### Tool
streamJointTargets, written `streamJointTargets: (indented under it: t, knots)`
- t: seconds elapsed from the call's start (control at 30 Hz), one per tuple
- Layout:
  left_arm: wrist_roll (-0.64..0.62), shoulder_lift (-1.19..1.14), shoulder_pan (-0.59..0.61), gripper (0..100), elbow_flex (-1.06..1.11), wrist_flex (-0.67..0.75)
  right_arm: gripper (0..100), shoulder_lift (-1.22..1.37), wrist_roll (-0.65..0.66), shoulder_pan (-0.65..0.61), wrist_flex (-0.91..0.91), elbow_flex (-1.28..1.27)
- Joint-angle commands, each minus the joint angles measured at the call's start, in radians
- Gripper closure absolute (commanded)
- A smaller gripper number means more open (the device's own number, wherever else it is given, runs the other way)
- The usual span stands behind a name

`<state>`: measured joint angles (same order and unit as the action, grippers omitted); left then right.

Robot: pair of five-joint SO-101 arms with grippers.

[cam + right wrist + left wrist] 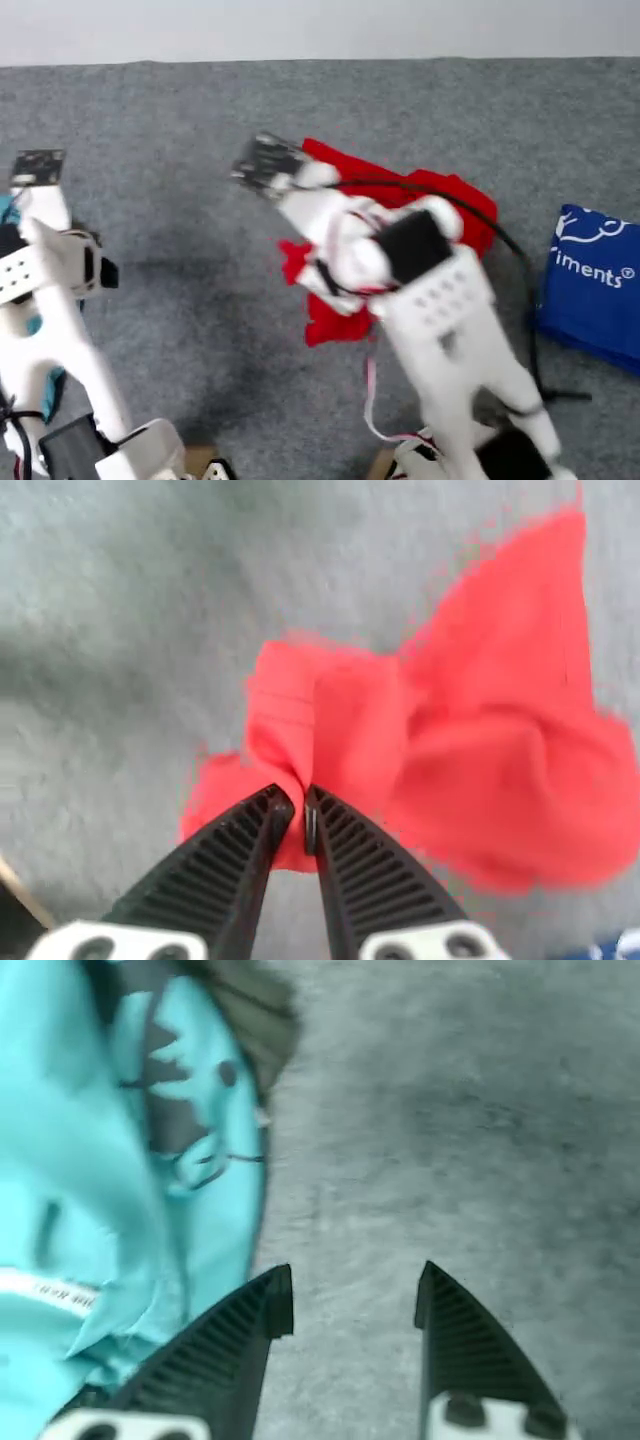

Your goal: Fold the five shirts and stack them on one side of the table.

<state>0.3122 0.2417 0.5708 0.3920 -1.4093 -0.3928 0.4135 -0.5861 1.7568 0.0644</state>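
Observation:
A crumpled red shirt (465, 205) lies mid-table on the grey cloth. In the right wrist view my right gripper (300, 815) is shut on a bunched fold at the edge of the red shirt (480, 770), which spreads away from the fingertips. The right arm (420, 270) covers much of that shirt from above. A teal shirt (90, 1160) with a dark print lies beside my left gripper (355, 1300), which is open over bare grey table with nothing between its fingers. One finger (240, 1330) sits at the teal shirt's edge. The left arm (50, 260) stands at the far left.
A folded blue shirt (595, 280) with white print lies at the right edge. A dark brownish cloth (250, 1010) lies past the teal shirt. Cables (515, 250) run from the right arm across the table. The grey table (200, 250) between the arms is bare.

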Motion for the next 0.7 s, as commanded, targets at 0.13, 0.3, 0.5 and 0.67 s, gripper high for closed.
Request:
streamJointTargets:
  t: [0.13, 0.3, 0.5, 0.67]
  knots:
    - [-0.008, 0.04, -0.176, 80, -0.035, -0.011, 98.8, -0.272, 0.176, 0.303, 0.041, -0.261]
    - [-0.015, 0.038, -0.316, 80, -0.061, -0.009, 98.8, -0.349, 0.305, 0.516, 0.041, -0.324]
    - [-0.048, 0.034, -0.457, 80, -0.119, 0.1, 98.8, -0.415, 0.446, 0.693, 0.039, -0.411]
    - [-0.049, 0.029, -0.586, 80, -0.114, 0.255, 98.8, -0.446, 0.48, 0.737, 0.038, -0.502]
